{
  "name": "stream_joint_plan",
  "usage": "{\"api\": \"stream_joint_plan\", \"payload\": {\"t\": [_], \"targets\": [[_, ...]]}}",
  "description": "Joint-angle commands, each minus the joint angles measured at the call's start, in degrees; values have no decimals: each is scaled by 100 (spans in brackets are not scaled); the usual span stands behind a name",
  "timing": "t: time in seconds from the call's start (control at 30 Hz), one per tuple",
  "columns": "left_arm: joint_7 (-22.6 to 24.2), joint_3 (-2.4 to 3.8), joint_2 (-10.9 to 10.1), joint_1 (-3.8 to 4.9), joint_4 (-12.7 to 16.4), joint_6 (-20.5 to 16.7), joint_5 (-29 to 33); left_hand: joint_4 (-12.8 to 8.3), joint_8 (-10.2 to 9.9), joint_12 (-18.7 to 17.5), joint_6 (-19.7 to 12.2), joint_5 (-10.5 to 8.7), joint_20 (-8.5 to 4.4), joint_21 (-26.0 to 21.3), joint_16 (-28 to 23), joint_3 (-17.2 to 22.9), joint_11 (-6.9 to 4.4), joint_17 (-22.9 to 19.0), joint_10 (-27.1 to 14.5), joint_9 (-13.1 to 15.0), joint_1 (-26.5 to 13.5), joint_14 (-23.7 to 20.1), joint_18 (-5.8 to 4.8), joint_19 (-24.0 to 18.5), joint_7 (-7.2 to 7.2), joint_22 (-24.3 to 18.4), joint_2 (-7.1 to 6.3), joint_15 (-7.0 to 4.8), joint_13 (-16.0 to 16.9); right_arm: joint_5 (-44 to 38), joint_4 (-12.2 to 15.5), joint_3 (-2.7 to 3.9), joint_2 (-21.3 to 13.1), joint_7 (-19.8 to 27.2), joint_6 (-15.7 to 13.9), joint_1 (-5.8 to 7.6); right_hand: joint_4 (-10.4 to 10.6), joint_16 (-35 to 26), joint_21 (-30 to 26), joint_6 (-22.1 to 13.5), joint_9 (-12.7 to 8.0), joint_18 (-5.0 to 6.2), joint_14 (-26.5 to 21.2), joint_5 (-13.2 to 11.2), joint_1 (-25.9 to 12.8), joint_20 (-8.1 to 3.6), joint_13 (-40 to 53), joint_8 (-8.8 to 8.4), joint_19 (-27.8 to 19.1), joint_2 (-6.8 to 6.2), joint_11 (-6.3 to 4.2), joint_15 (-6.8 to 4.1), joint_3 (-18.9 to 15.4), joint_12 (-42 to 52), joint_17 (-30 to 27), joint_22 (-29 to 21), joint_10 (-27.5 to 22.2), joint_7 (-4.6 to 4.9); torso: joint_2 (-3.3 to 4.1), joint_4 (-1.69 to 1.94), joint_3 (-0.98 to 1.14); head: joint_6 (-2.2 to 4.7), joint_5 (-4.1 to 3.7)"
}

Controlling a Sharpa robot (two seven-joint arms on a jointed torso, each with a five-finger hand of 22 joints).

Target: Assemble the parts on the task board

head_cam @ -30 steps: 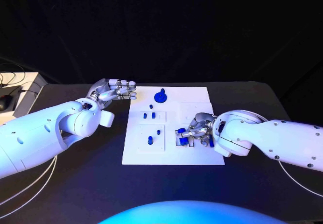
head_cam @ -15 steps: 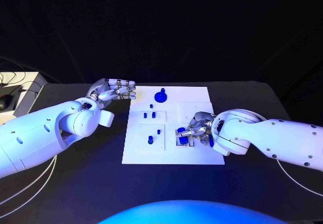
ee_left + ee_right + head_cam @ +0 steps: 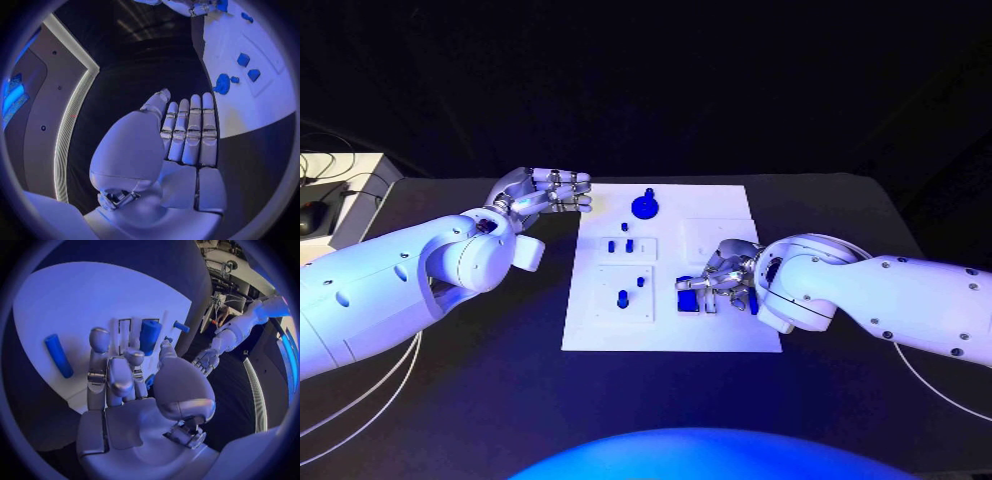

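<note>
Board: white task board (image 3: 672, 335) lies flat in the middle of the black bench (image 3: 473, 400), long side running away from the robot; it also shows in the left wrist view (image 3: 262, 100) and the right wrist view (image 3: 75, 315).
Left hand: left hand (image 3: 545, 192) hovers just off the far left corner of the board, above the bench, holding nothing. In the left wrist view (image 3: 184, 132) its fingers lie straight and side by side, the thumb a little apart from them, touching no part.
Right hand: right hand (image 3: 721, 280) is down over the near right area of the board, a fingertip on top of a blue block (image 3: 691, 299). In the right wrist view the hand (image 3: 125, 385) has its fingertips at a short blue cylinder (image 3: 149, 336) by the slots in the board; whether it truly grips that piece I cannot tell.
Round part: blue round piece with a small stem (image 3: 645, 206) sits near the far edge of the board, well apart from both hands; the left wrist view shows it too (image 3: 221, 84).
Small parts: two short blue pegs (image 3: 619, 246) stand in the raised square left of centre; two more (image 3: 627, 291) sit in the long panel farther from the robot.
Loose part: blue rod (image 3: 57, 355) lies flat on the board beside the right hand, not touching it.
</note>
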Motion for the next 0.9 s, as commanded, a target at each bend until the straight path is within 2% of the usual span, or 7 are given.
{"api": "stream_joint_plan", "payload": {"t": [0.03,0.1,0.2,0.4,0.7,0.9], "targets": [[20,4,2,0,16,59,30,21,-29,-35,-22,20,21,-27,-5,2,16,5,-15,-1,15,-34,-78,35,21,-9,-30,-18,-9,-57,21,-11,0,34,-101,-25,189,18,32,0,1,-22,33,-94,-10,-22,-15,29,35,-169,26,9,133,-9,16,244,22,14,0,0,3,1,-1],[20,4,2,0,15,60,30,21,-29,-35,-22,20,21,-27,-5,2,16,5,-15,-1,15,-34,-78,35,21,-9,-30,-18,-9,-61,30,-11,-10,45,-124,-29,281,20,28,0,0,-24,31,-143,-24,-20,-17,30,29,-215,28,11,180,-7,21,241,22,15,0,0,3,1,-1],[21,4,2,0,14,59,30,21,-29,-35,-22,20,21,-27,-5,2,16,5,-15,-1,15,-34,-78,35,21,-9,-30,-18,-9,-67,45,-11,-29,60,-154,-34,304,24,46,3,2,-22,34,-143,-37,-22,-15,34,37,-232,24,9,180,-1,26,245,26,13,1,-1,2,3,-2],[22,4,1,0,15,53,30,26,-29,-33,-22,19,24,-28,-3,-1,17,5,-17,-1,20,-37,-77,37,26,-25,-29,-16,-8,-76,104,-11,-115,137,-234,-48,290,22,58,11,14,-24,33,-92,-17,-25,-15,53,41,-207,18,6,180,8,24,248,36,6,3,5,3,2,-4],[40,4,3,-1,12,42,31,28,-28,-33,-18,19,23,-26,-1,-2,16,6,-14,-1,23,-34,-75,41,26,-34,-28,-18,-8,163,332,-5,-459,574,-398,-59,-112,-2,0,-2,36,-29,31,206,64,-30,-12,89,26,98,15,2,-41,18,-8,235,33,1,0,4,5,16,-12],[67,4,15,-1,2,28,35,28,-27,-34,-13,20,21,-24,2,-1,13,8,-8,0,28,-27,-74,45,22,-36,-28,-22,-8,320,517,28,-883,589,-291,-6,-251,13,43,9,32,-32,34,386,87,-34,-10,90,33,189,10,-1,-120,29,7,244,48,-4,-5,-7,4,37,-52]]}}
